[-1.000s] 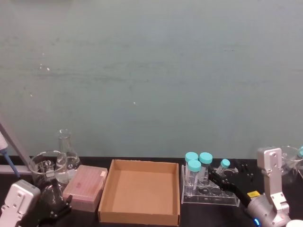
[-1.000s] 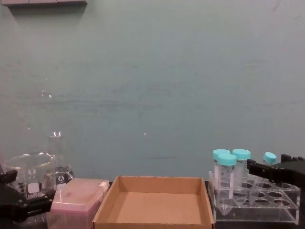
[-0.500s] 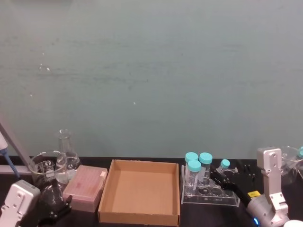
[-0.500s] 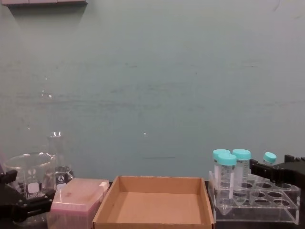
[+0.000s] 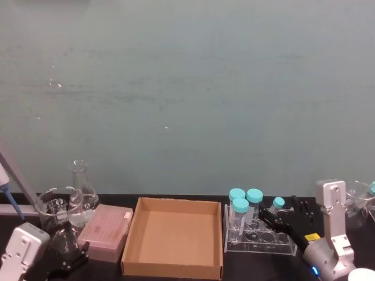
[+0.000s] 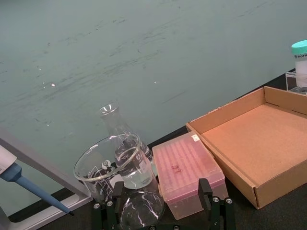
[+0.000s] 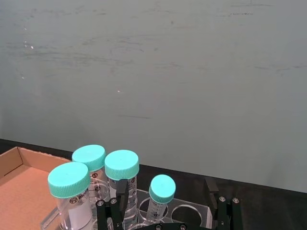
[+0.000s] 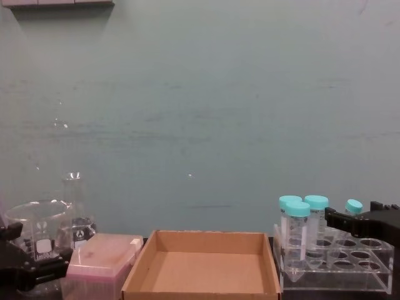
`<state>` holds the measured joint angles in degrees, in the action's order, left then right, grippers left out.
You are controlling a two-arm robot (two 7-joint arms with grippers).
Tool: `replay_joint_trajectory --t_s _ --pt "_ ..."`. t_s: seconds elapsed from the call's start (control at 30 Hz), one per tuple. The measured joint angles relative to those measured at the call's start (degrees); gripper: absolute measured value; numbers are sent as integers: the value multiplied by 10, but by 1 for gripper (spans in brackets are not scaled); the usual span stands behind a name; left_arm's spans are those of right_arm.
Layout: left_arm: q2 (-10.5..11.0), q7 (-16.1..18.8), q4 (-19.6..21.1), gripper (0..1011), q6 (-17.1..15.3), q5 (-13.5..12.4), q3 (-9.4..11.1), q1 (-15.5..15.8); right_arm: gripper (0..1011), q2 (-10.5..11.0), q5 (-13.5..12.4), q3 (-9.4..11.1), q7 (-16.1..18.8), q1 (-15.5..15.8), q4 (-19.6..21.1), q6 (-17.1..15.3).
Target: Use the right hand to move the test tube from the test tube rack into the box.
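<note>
Test tube (image 8: 354, 207) is sitting in the test tube rack (image 8: 337, 264), at the far right end and leaning a bit, so the move hasn't really started. The right hand (image 7: 166, 189) has its fingers spread on either side of the tube, not pinching. I'd say gripping, lifting and dropping it into the cardboard box (image 5: 176, 267) are all left. The left gripper (image 6: 160, 188) is parked by the glassware, fingers apart.
</note>
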<state>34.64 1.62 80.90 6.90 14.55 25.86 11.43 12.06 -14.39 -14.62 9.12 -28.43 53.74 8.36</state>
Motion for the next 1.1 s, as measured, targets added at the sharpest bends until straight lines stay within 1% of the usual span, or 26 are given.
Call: replay_joint_trajectory --t_s 0.67,1.1 --pt "0 0 0 1000 0 0 0 0 1000 -16 20 18 18 -10 -23 6" --pt "0 0 0 1000 0 0 0 0 1000 -23 31 34 27 -3 -17 9"
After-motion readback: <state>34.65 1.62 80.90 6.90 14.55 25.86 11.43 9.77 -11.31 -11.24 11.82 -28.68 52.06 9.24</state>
